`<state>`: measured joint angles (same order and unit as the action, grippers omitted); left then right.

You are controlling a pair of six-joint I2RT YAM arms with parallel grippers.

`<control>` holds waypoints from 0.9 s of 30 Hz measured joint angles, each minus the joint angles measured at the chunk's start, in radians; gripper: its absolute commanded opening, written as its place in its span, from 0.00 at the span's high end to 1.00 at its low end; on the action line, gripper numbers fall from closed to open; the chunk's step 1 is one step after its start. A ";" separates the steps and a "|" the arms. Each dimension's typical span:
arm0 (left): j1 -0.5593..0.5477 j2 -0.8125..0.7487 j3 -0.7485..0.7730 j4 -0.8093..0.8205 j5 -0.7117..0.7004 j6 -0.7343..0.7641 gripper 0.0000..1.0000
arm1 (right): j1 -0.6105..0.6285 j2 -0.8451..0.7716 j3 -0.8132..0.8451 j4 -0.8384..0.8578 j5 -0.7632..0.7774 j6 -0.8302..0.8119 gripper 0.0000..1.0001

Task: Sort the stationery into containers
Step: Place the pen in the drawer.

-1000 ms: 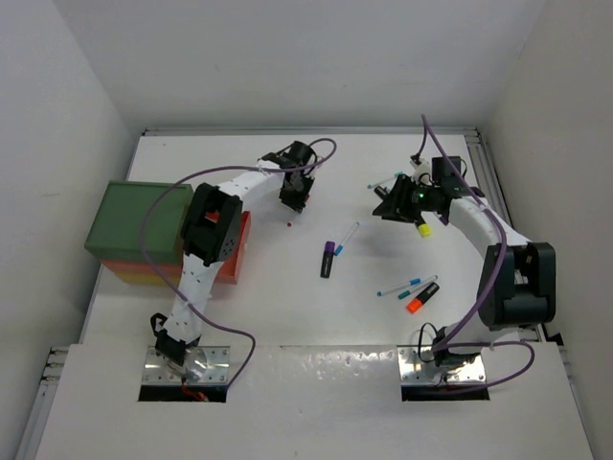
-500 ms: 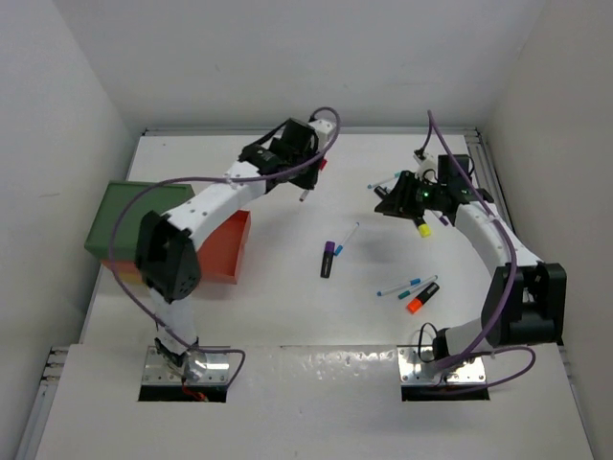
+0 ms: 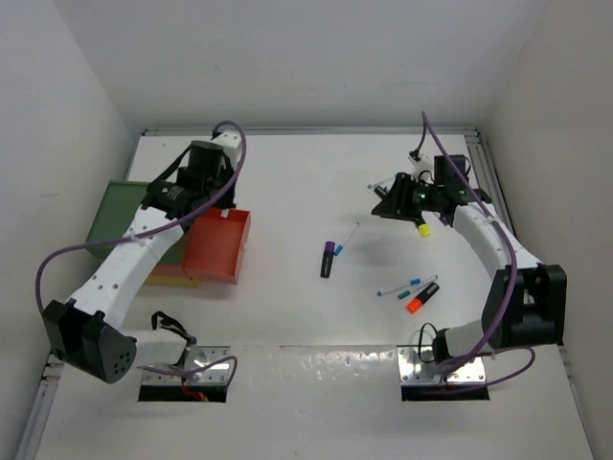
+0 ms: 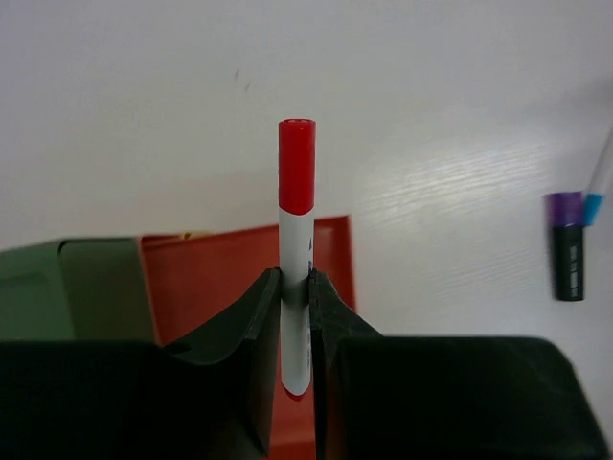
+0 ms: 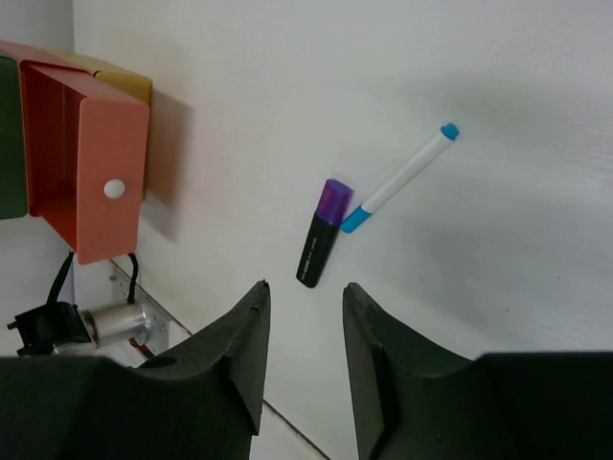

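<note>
My left gripper (image 4: 295,278) is shut on a white pen with a red cap (image 4: 296,192), held upright over the red-orange tray (image 4: 211,287). In the top view this gripper (image 3: 209,192) hangs above that tray's (image 3: 215,251) back edge. Beside it sit the dark green tray (image 3: 120,216) and the yellow tray (image 3: 172,279). My right gripper (image 5: 305,287) is open and holds nothing, raised above the table at the right (image 3: 388,203). Below it lie a purple highlighter (image 5: 323,233) and a blue-capped pen (image 5: 400,178).
A yellow highlighter (image 3: 422,228) lies by the right arm. An orange highlighter (image 3: 421,298) and two blue-tipped pens (image 3: 407,286) lie nearer the right base. Walls close the table on three sides.
The left arm has swung from the back middle of the table leftward to above the trays, carrying the red-capped pen. The right arm has barely moved.
</note>
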<state>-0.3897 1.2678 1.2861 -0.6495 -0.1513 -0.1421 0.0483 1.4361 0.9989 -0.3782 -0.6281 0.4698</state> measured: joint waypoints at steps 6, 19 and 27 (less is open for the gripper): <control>0.100 -0.062 -0.045 -0.137 0.048 0.037 1.00 | 0.031 0.010 0.000 -0.011 0.004 -0.007 0.64; 0.212 -0.066 -0.161 -0.261 0.194 0.073 0.98 | 0.072 0.043 0.010 -0.028 0.047 -0.021 0.59; 0.233 0.016 -0.150 -0.212 0.225 0.050 0.77 | 0.099 0.046 0.011 -0.074 0.186 -0.022 0.52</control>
<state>-0.1566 1.2842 1.1362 -0.8616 0.0738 -0.0921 0.1471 1.4818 1.0100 -0.4526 -0.4423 0.4477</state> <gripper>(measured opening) 0.214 0.472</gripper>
